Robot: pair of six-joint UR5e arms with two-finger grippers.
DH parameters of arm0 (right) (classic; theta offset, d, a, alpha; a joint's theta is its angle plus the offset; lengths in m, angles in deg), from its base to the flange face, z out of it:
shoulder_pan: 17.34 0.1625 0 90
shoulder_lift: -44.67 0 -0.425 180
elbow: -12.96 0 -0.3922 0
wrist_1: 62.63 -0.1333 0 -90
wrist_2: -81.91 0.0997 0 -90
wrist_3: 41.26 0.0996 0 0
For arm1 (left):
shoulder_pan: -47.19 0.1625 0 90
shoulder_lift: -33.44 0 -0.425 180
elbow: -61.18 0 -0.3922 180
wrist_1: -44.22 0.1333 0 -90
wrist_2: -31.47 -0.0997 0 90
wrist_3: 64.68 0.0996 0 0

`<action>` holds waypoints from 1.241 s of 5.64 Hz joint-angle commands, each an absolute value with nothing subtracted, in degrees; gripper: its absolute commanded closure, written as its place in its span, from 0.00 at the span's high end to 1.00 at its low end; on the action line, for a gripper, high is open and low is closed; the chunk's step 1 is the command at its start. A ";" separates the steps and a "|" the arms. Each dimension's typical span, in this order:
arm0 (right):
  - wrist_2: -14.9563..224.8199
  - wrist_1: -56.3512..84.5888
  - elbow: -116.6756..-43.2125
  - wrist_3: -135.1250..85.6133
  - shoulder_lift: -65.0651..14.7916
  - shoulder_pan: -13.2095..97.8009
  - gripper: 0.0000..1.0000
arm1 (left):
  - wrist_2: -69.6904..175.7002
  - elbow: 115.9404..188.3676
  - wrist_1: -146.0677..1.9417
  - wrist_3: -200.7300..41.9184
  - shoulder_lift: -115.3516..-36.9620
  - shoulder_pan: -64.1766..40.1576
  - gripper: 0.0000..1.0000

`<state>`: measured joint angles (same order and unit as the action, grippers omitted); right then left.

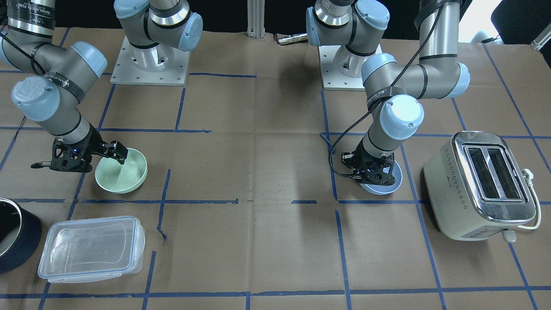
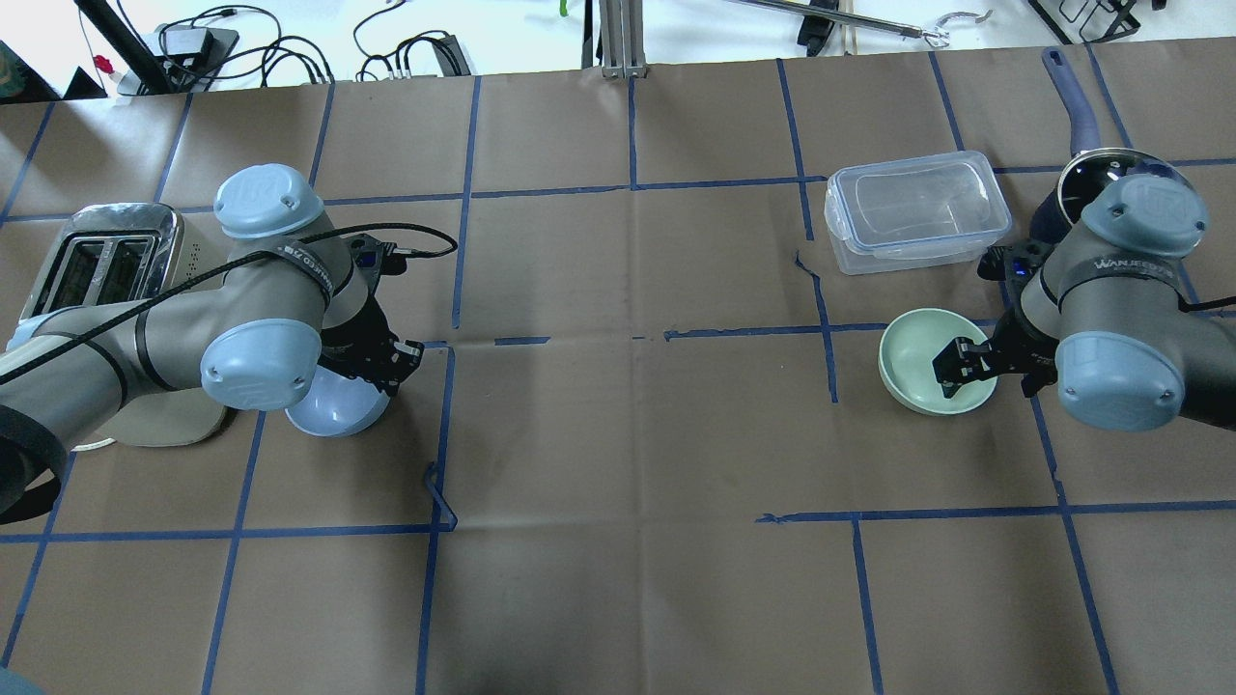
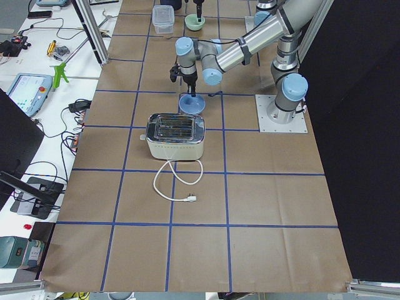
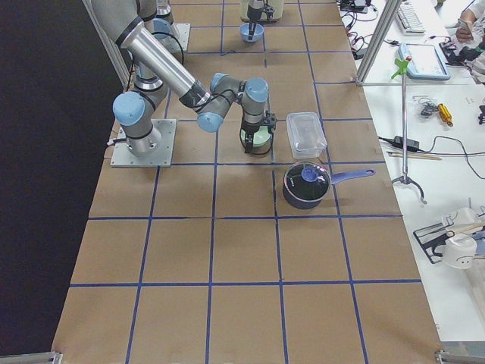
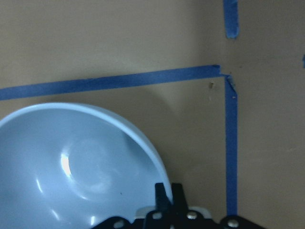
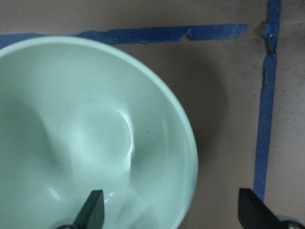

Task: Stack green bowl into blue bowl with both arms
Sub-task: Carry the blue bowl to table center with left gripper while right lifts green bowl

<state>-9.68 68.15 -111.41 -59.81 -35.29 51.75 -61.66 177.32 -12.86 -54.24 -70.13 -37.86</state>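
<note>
The pale blue bowl sits beside the toaster; it also shows in the overhead view and the left wrist view. My left gripper is over it, its fingers pinched together on the bowl's rim. The bowl is not lifted. The mint-green bowl stands upright on the table, also in the overhead view and the right wrist view. My right gripper is open and straddles its rim, one finger inside the bowl and the other outside.
A cream toaster stands close to the blue bowl, its cord trailing on the table. A clear lidded plastic container and a dark pot stand near the green bowl. Brown paper with blue tape lines lies between the bowls.
</note>
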 commanded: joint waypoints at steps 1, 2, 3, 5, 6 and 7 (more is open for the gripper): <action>-9.93 71.55 -111.23 -59.98 -35.40 51.75 0.44 | -62.05 173.80 -13.35 -60.41 -70.53 -42.86 0.00; -9.85 71.67 -111.23 -59.80 -35.40 51.75 0.11 | -61.87 165.51 -21.53 -66.55 -72.28 -49.08 0.00; -9.76 71.84 -111.14 -59.98 -35.66 51.75 0.05 | -61.69 155.85 -24.75 -75.48 -77.95 -56.45 0.01; -9.76 69.32 -107.05 -59.80 -36.45 51.83 0.05 | -58.35 141.31 -24.52 -89.93 -88.08 -65.97 0.01; -9.85 59.12 -99.96 -59.45 -36.45 52.18 0.05 | -59.05 141.08 -21.99 -90.25 -90.81 -69.41 0.01; -10.11 47.35 -91.28 -59.28 -36.45 53.06 0.05 | -59.06 141.34 -21.10 -90.25 -91.88 -70.23 0.01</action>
<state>-9.91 57.29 -98.64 -59.47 -36.42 52.41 -58.95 141.63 -22.21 -89.74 -90.32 -68.63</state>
